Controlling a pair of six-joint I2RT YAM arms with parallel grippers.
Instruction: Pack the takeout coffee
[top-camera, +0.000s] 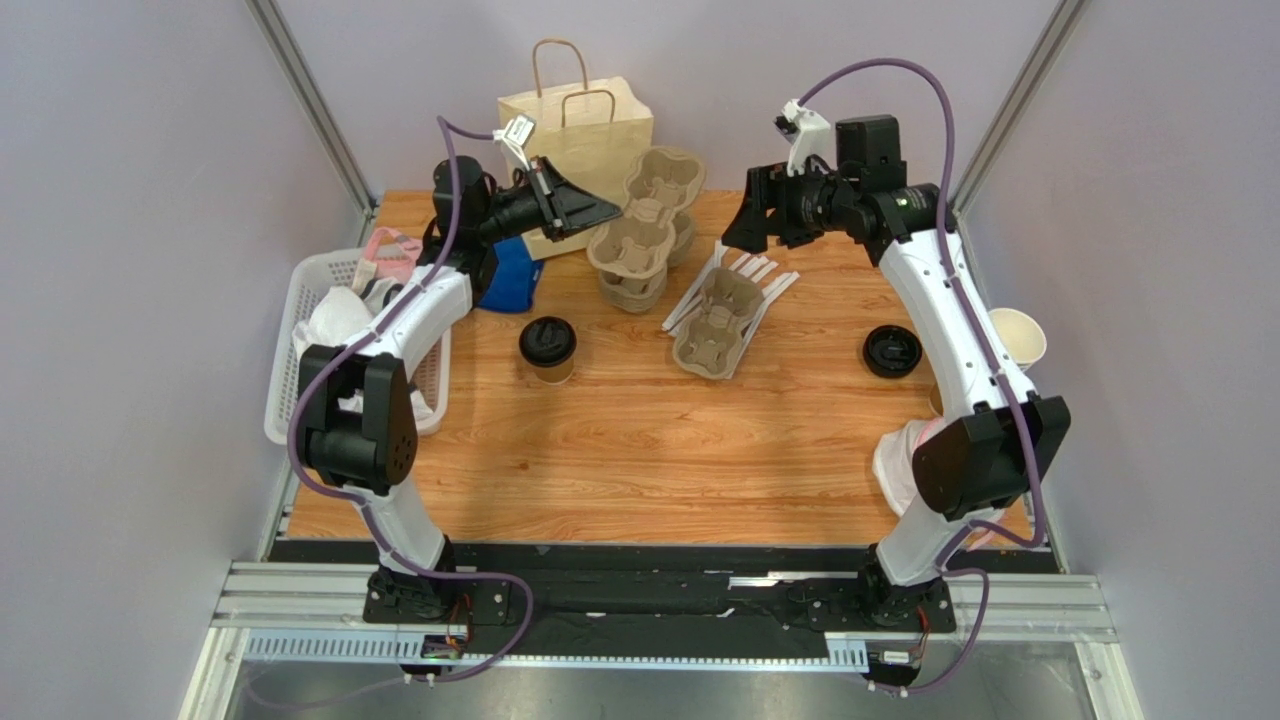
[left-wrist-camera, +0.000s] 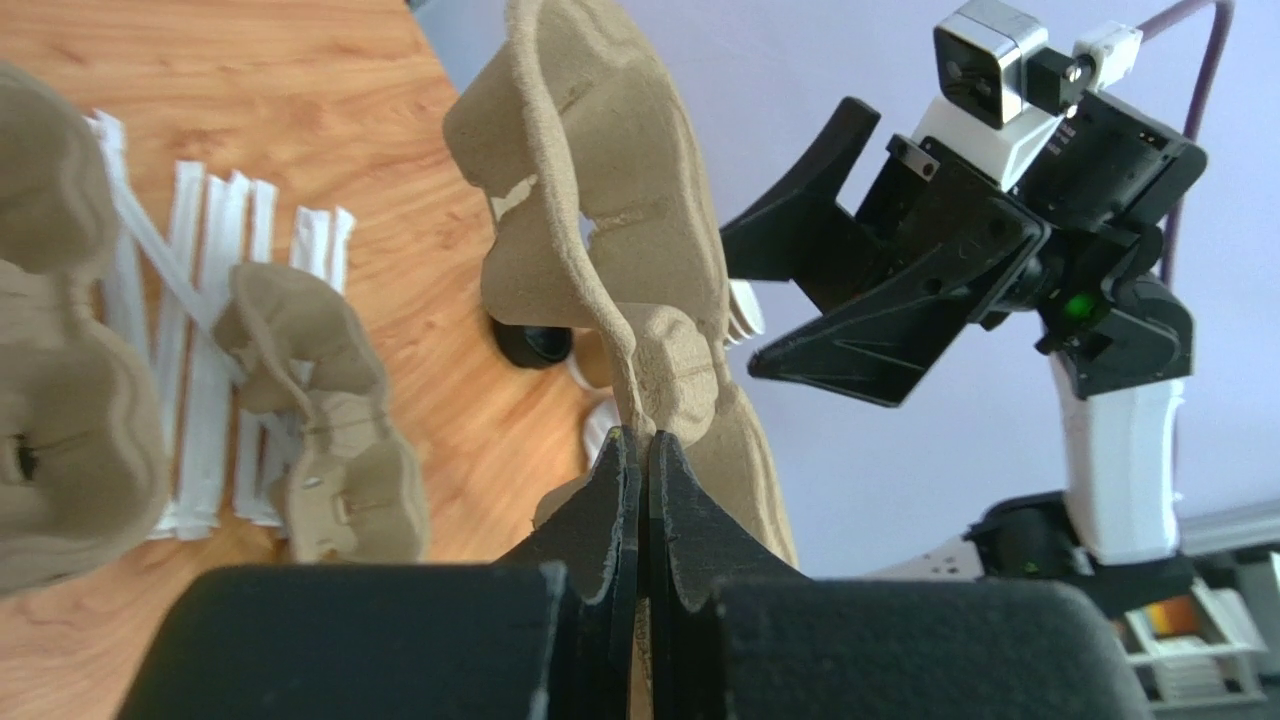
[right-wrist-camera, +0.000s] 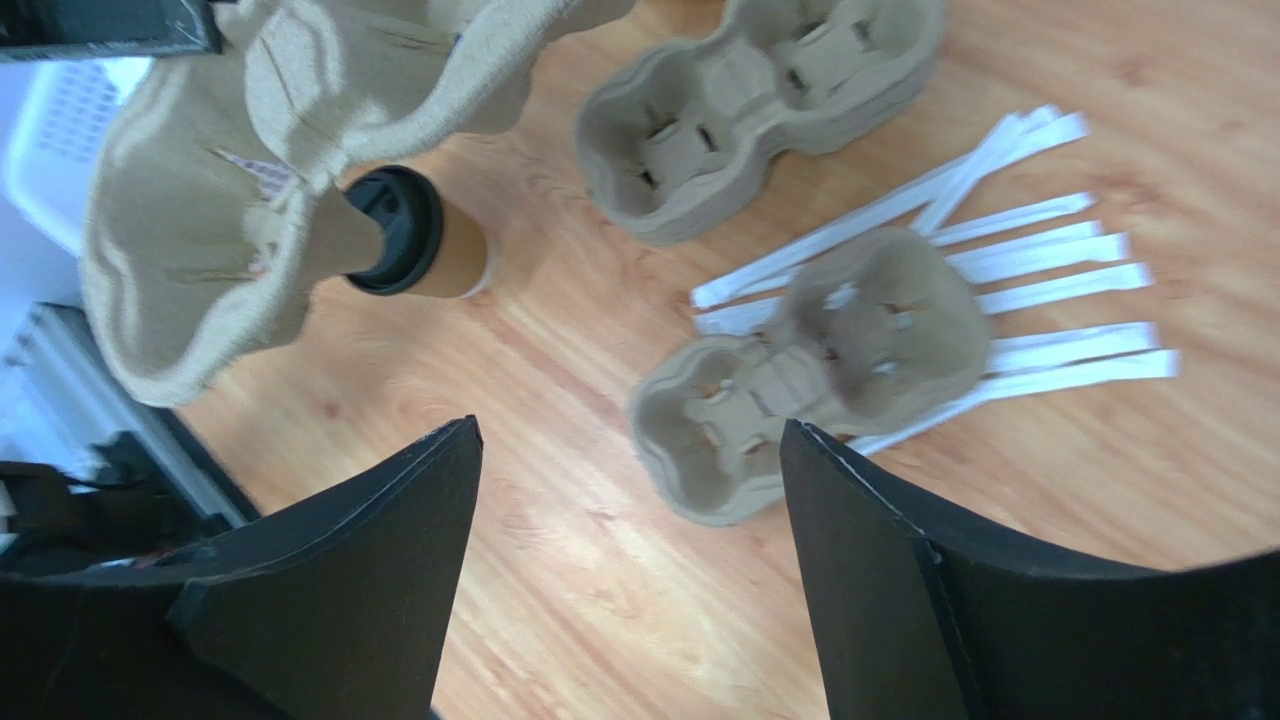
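We count three pulp carriers: one carrier lifted in the air (right-wrist-camera: 196, 255), one lying alone (right-wrist-camera: 759, 113), and one lying on the white strips (right-wrist-camera: 819, 368). The strips (left-wrist-camera: 229, 240) are several; they overlap, so we cannot give the exact number. There is one coffee cup (top-camera: 547, 345) with a lid, one loose lid (top-camera: 893, 351) and two open cups (top-camera: 1019, 338). Whether more cups are nested under them, we cannot tell. We also see one bag (top-camera: 586, 128) and one basket (top-camera: 289, 375).
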